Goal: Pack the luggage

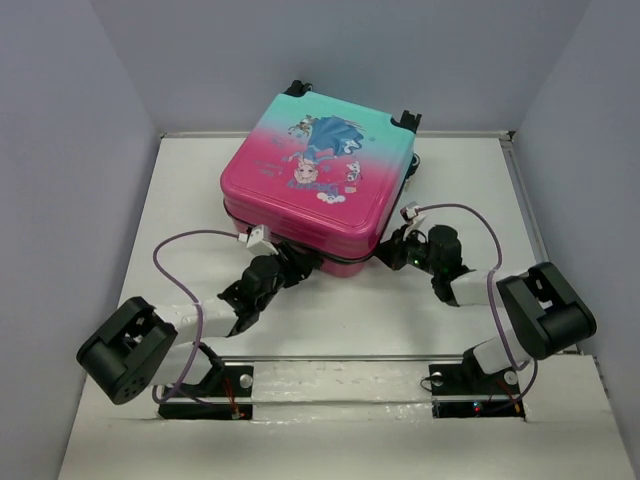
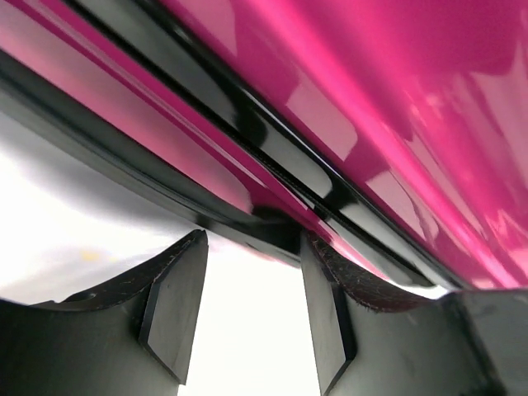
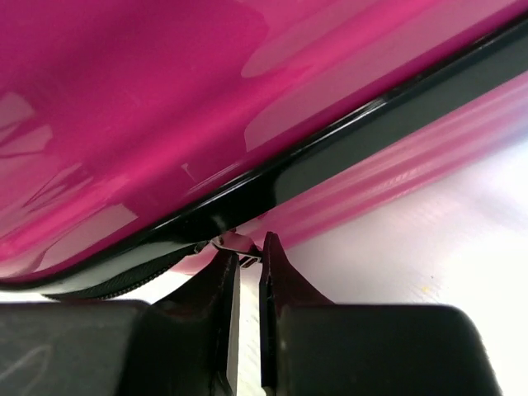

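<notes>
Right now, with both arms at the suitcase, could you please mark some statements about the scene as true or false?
1. The luggage lies closed on the table. True.
2. The left gripper is shut tight. False: its jaws stand open, facing the black seam.
3. The right gripper has its jaws nearly together on a small metal tab at the seam. True.
4. The shell is blue all over. False: it runs from pink to teal.
5. Both grippers are at the luggage's far edge. False: both are at its near edge.
</notes>
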Motion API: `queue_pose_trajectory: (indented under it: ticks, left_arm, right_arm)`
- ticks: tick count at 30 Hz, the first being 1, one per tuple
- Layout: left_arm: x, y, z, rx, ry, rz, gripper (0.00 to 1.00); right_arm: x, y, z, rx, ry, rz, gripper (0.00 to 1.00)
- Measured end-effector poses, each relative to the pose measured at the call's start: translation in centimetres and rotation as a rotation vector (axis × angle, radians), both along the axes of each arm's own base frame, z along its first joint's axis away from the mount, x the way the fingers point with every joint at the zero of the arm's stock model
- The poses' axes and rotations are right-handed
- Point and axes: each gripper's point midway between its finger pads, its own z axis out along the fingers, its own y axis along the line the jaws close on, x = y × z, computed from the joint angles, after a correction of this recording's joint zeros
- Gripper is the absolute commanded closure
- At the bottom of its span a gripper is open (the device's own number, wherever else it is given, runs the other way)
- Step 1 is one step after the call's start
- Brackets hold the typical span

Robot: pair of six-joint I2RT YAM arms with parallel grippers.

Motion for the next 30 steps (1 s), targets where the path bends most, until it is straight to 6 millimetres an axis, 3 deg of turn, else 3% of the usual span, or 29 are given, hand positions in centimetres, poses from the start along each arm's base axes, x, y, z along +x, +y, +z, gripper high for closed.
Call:
queue_pose_trajectory:
  ticks: [9,20,25,27,30]
  left_arm:
    - [-1.1,-3.2,0.4,0.06,-0.023,-0.12,0.4]
    - [-0.2,-6.1,-0.3,0.138,0.014,-0.184,0.39]
    - [0.3,-7.5,-0.2,0.132,0.019,-0.196,0.39]
    - [0.4,-7.6,-0.2,0.132,0.02,-0.196,0.37]
    - [0.6,-7.3,-0.3,0.141,0.02,-0.184,0.31]
  right_arm:
    - [-1.4,0.3,0.3,0.057,0.009,-0.012,0.93]
    - [-7.5,0.9,1.2,-0.021,0.078,-0.096,0.93]
    - [-8.4,4.2,1.3,-0.044,0.126,-0.13,0.93]
    - [-8.0,6.6,1.3,-0.068,0.139,-0.165,0.93]
    - [-6.9,8.0,1.0,-0.071,0.144,-0.256,0.93]
